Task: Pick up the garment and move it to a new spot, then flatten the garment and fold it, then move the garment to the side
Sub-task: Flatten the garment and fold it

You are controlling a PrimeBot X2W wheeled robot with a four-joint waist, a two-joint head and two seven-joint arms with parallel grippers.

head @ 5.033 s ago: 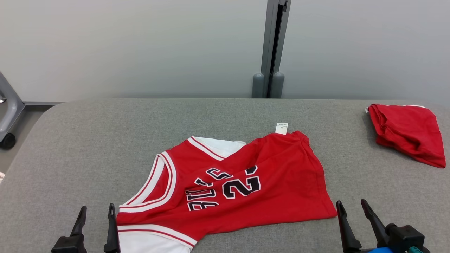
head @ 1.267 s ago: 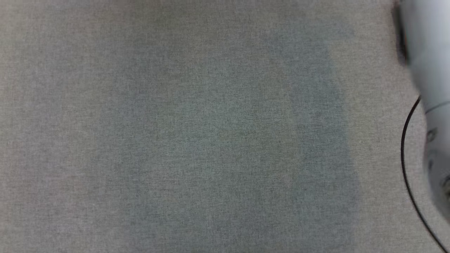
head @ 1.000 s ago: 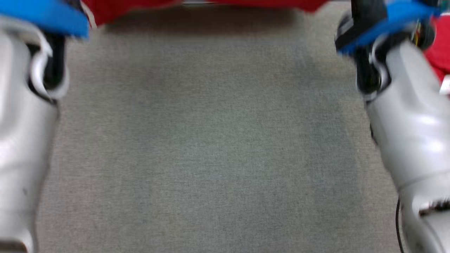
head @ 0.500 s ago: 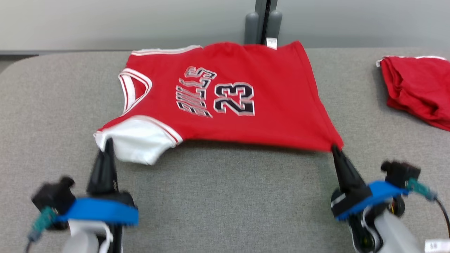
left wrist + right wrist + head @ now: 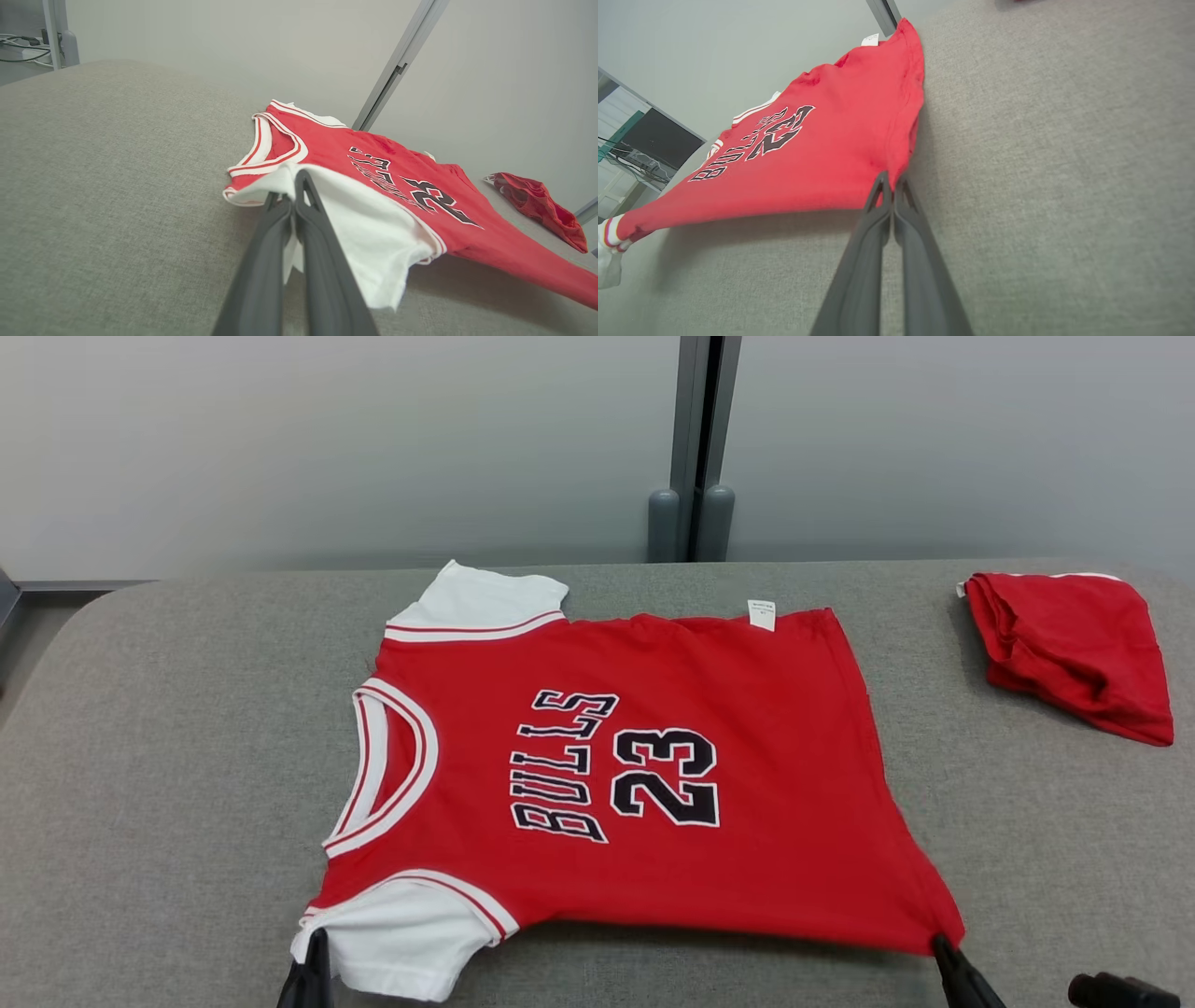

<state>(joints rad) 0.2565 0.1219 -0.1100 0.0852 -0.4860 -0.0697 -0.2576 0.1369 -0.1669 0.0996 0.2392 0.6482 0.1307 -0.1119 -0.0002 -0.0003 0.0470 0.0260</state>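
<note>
Nearest the robot, the left claw (image 5: 289, 191) is clenched on the garment's (image 5: 653, 775) near white sleeve (image 5: 369, 228). The right claw (image 5: 891, 182) is clenched on the near hem corner (image 5: 896, 161). Between the two holds, the near edge hangs just off the grey desk (image 5: 168, 756), with shadow beneath it. Beyond that edge the red body lies spread face up in the middle of the desk, collar toward the robot's left. The far sleeve (image 5: 476, 602) and the care tag (image 5: 762, 614) sit along its far edge.

The cloth looks thin, light and limp, so it will likely sag between holds, follow any tug and wrinkle easily. The fabric-covered top may drag on it. Corners, hems and the banded sleeve trim look like the firmest places to pinch, since the layers are thicker there.

The head view gives the whole outline and how flat the body lies, with the claws as dark tips at the bottom edge. Each wrist view shows its own pinch and the gap under the lifted edge.

Farther right, well apart, lies a bunched red cloth (image 5: 1074, 653). Behind the desk stand a grey post (image 5: 695, 448) and a pale wall.
</note>
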